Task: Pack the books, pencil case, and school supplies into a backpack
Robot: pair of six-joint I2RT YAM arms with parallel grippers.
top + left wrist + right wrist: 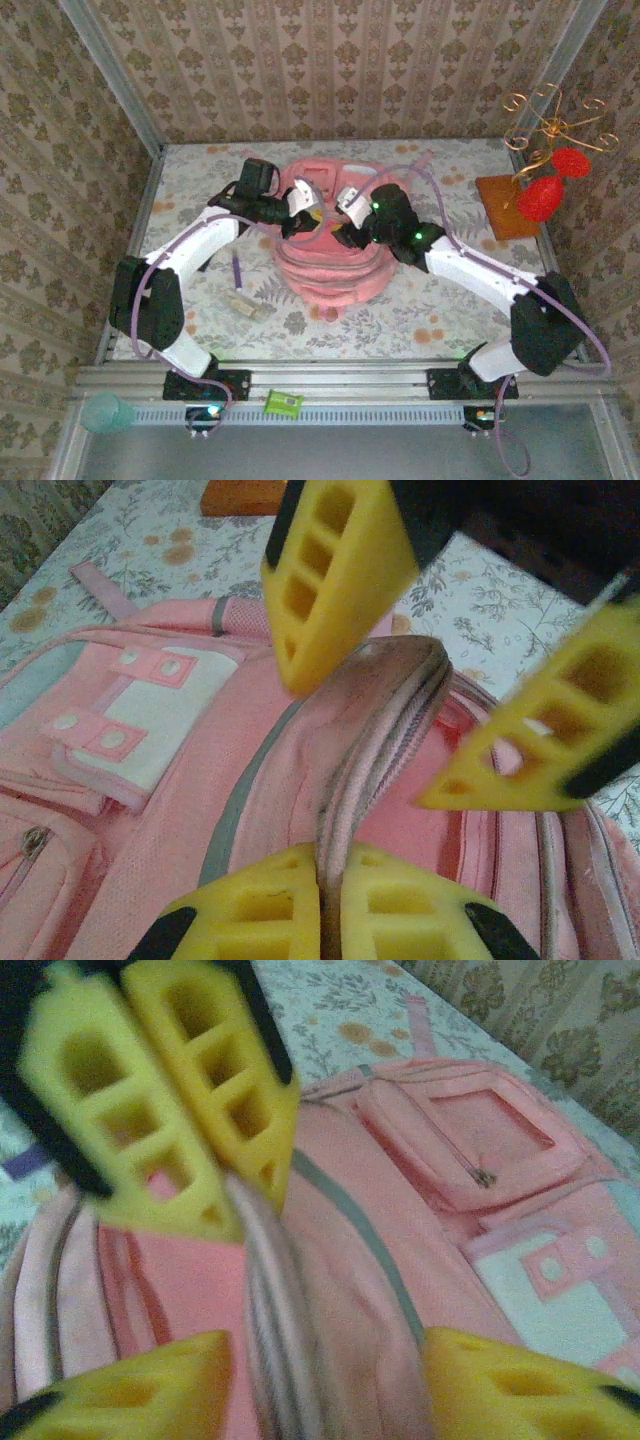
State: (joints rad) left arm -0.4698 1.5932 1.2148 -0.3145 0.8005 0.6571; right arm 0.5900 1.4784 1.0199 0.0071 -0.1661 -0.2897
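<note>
Left gripper (pixel 296 216) and right gripper (pixel 347 222) meet over the top of the pink backpack (pixel 330 275), which lies mid-desk (pixel 430 320). Both arms reach inward with elbows splayed, and a purple pen (pixel 237 268) lies to the left of the backpack.

From the left wrist, the left gripper (pixel 325 910) is clamped on the zip flap (pixel 385 710), and the right gripper's jaws stand apart astride it.

From the right wrist, the flap runs between the parted fingers (pixel 520 1380). The right gripper should probably pinch the same flap squarely before the left lets go.

White arm links (pixel 205 240), black joints, purple cables (pixel 601 350); yellow latticed end effector fingers (pixel 250 910); green status lights.
</note>
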